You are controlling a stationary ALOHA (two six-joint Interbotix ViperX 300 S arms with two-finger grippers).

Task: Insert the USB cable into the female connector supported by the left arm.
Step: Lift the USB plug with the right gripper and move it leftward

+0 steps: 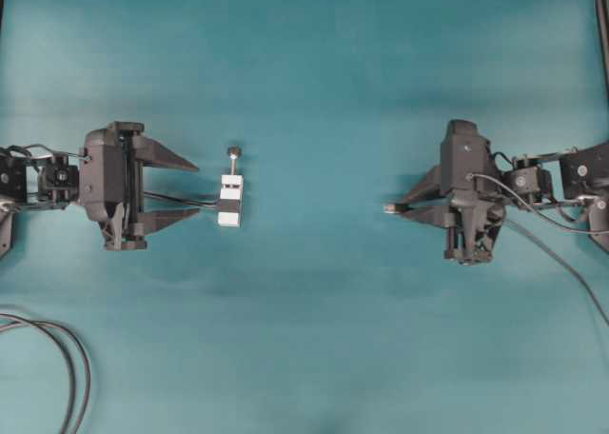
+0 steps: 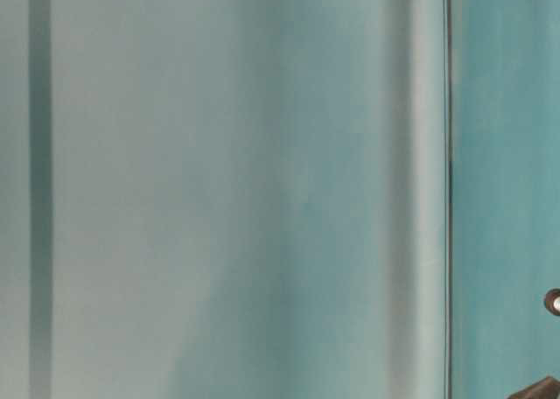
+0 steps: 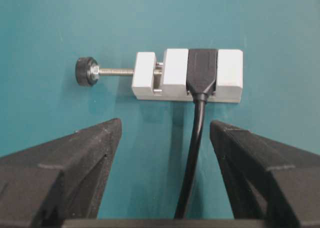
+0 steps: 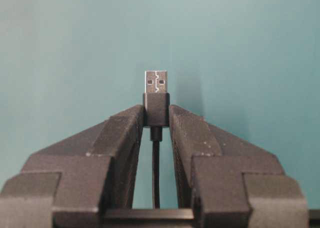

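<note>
Gripping the black plug of the USB cable [image 4: 156,105] between closed jaws, the right gripper [image 1: 404,207] holds it so the silver tip sticks out past the fingertips, pointing toward the middle of the teal counter [image 1: 314,339]; the thin cable runs back between the fingers. The left gripper [image 1: 186,190] has its jaws spread wide and holds nothing. The thin dark cable of the female connector [image 3: 202,70] passes through the gap between them, touching neither finger in the left wrist view. The connector lies just beyond the fingertips, seated in a small white block [image 3: 172,75] resting on the counter, with a dark-knobbed screw [image 3: 88,71] jutting from one side. Connector and plug are well apart, facing each other across open counter. Looped black cables [image 1: 67,358] lie near the overhead view's lower left corner.
</note>
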